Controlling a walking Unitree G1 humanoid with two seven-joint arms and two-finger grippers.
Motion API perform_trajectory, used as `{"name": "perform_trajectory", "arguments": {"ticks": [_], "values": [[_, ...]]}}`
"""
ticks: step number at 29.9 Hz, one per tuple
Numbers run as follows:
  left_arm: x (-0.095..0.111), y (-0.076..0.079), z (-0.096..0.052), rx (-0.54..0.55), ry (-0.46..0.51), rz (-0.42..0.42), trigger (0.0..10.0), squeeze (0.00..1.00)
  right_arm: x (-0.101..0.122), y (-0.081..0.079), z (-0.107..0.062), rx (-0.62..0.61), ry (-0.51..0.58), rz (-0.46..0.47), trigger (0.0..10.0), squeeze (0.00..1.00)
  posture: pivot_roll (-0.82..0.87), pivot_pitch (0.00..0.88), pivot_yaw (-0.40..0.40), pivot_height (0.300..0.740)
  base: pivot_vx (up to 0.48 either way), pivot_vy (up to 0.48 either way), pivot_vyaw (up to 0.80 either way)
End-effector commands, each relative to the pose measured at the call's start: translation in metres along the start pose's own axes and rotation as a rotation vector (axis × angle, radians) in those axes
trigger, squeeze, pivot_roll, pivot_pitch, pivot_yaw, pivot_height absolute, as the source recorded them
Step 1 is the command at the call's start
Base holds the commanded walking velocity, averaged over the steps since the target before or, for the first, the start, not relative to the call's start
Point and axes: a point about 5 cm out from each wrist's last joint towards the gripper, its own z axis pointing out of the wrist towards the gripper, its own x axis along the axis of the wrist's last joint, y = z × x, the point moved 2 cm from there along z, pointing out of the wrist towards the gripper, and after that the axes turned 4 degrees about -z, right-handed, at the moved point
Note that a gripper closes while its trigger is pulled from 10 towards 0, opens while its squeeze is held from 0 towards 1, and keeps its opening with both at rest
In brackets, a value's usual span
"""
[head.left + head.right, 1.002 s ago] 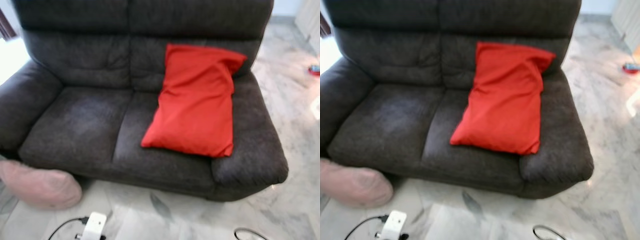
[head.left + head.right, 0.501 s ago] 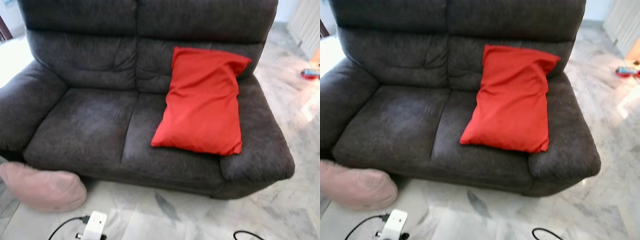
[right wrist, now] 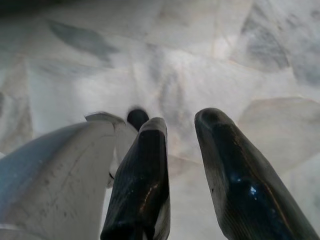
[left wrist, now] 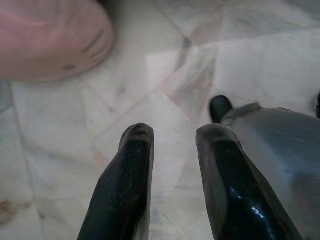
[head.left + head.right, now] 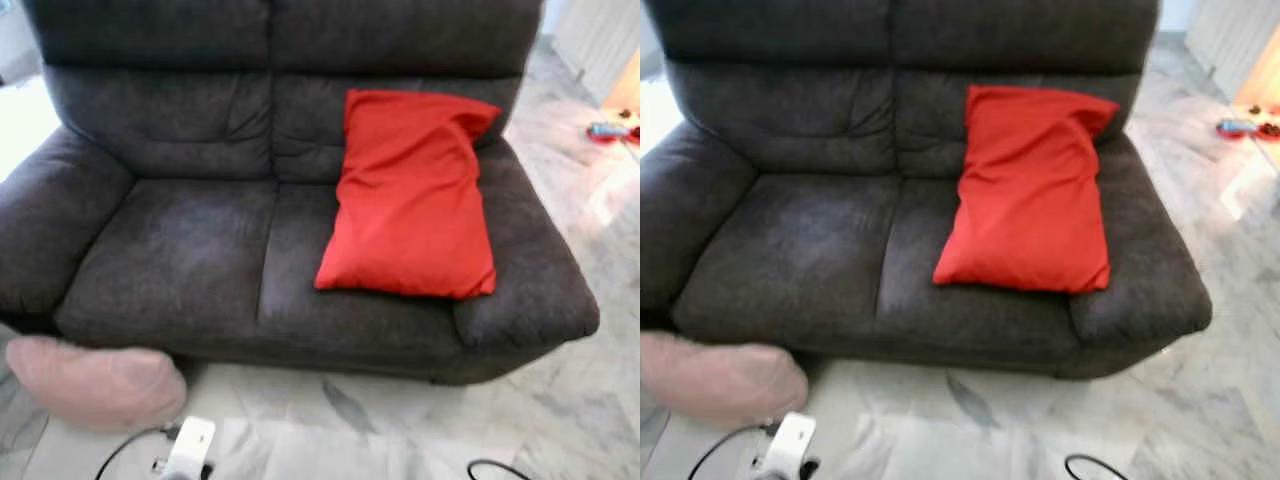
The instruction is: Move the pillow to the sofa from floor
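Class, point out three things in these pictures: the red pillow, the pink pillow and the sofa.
Red pillow (image 5: 410,200): left eye view, middle of its cover.
Pink pillow (image 5: 95,385): left eye view, its top, on the floor.
Sofa (image 5: 170,250): left eye view, bare left seat cushion.

Camera shifted slightly; sofa (image 5: 250,250), both pillows unmoved.

Two head cameras look forward and down from close in front of a dark grey sofa (image 5: 200,240), both sharing its seat, a red pillow (image 5: 410,200) and a strip of marble floor (image 5: 330,420). Each wrist camera points down along its own black fingers (image 4: 125,190) at that floor, nearby.
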Motion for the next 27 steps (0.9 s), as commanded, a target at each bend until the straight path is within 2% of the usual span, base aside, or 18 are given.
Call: {"name": "perform_trajectory", "arguments": {"ticks": [1, 9, 12, 27], "values": [[-0.0044, 0.0061, -0.0003, -0.009, -0.017, -0.010, 10.0, 0.00, -0.0066, 0.0072, -0.0026, -0.019, -0.020, 0.002, 10.0, 0.00, -0.06, 0.115, 0.003, 0.740, 0.000, 0.296, 0.00], [-0.0047, 0.0062, -0.0003, -0.007, -0.019, -0.014, 10.0, 0.00, -0.0058, 0.0073, -0.0023, -0.012, -0.025, -0.011, 10.0, 0.00, -0.06, 0.124, 0.001, 0.740, 0.000, 0.297, 0.00], [-0.0057, 0.0058, -0.0005, -0.005, -0.022, -0.017, 10.0, 0.00, -0.0057, 0.0074, -0.0023, -0.011, -0.025, -0.009, 10.0, 0.00, -0.06, 0.126, 0.000, 0.740, 0.000, 0.296, -0.80], [-0.0076, 0.0073, -0.0009, -0.010, -0.025, -0.015, 10.0, 0.00, -0.0054, 0.0070, -0.0023, -0.008, -0.020, -0.010, 10.0, 0.00, -0.06, 0.142, 0.003, 0.740, 0.000, 0.298, 0.00]]}}
